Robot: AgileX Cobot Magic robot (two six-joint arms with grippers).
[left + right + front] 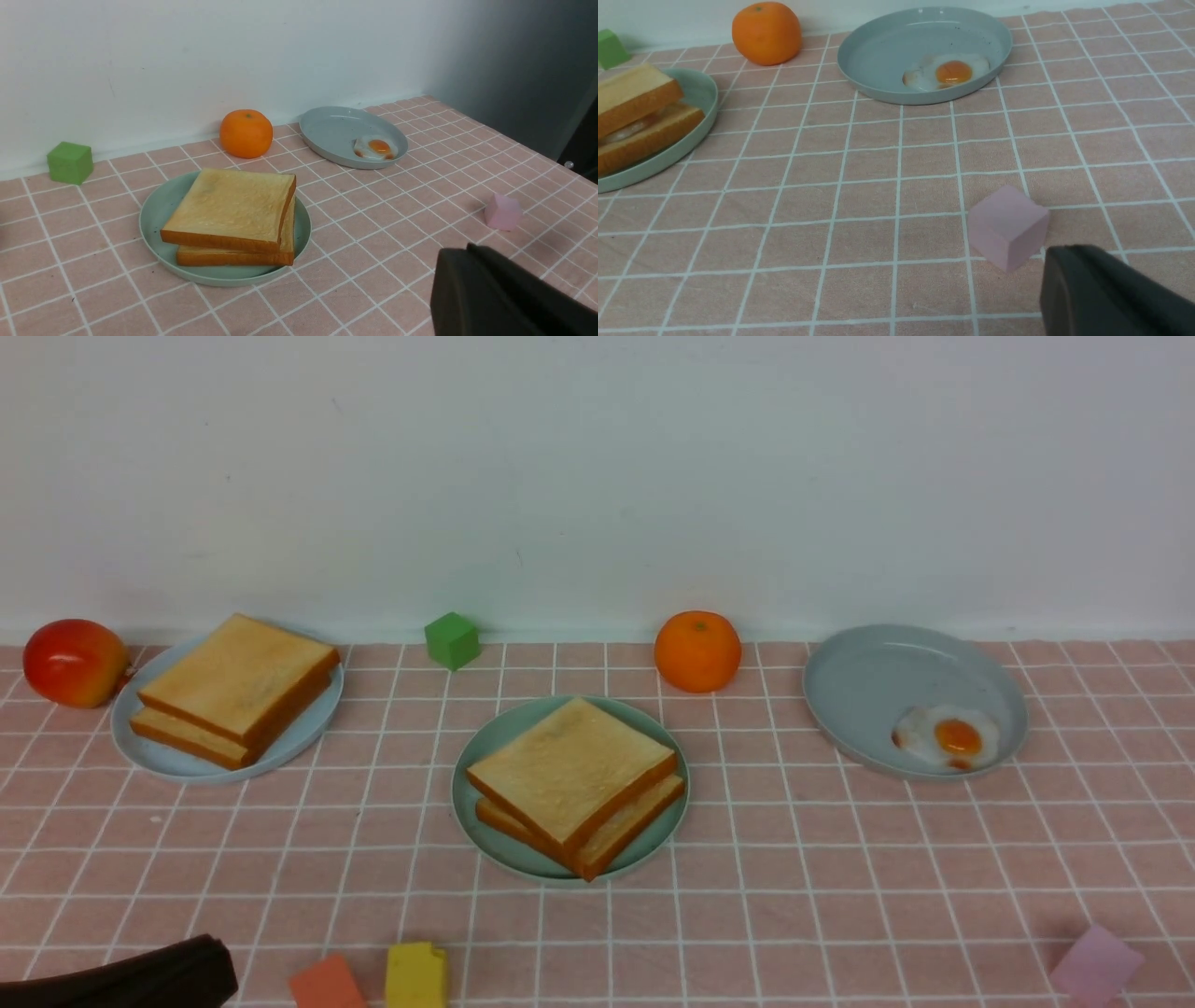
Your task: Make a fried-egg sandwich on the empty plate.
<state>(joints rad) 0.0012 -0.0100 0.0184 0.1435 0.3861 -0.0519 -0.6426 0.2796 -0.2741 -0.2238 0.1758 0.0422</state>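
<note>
Now, all eyes on the round mint-green plate (481, 758) in the middle of the pink grid-checked cloth on the desk (840, 887): the fried-egg sandwich (577, 784) sits right on it, two square golden-brown toast slices stacked slightly askew, and from the right wrist view a sliver of pale egg white shows between them. Behind that plate and to its left, a small green cube (453, 639) stands by the white wall; behind and to its right sits a round orange fruit (697, 651). Well off to the plate's left, a pale blue-grey plate (168, 756) carries two more toast slices (235, 689), with a red-and-yellow apple-like fruit (74, 662) just beside it. Off to the right, a deeper grey-blue dish (868, 681) holds a lone white fried egg with an orange yolk (948, 737) near its front rim. Nearer the robot than the mint plate, an orange block (325, 984) and a yellow block (415, 975) sit side by side, and a pale pink cube (1097, 964) lies far right. The left gripper (201, 971) pokes in low at the near left, jaws clenched on nothing. The right gripper (1069, 275) hangs just beside the pink cube, apart from it, jaws clenched and empty too.
</note>
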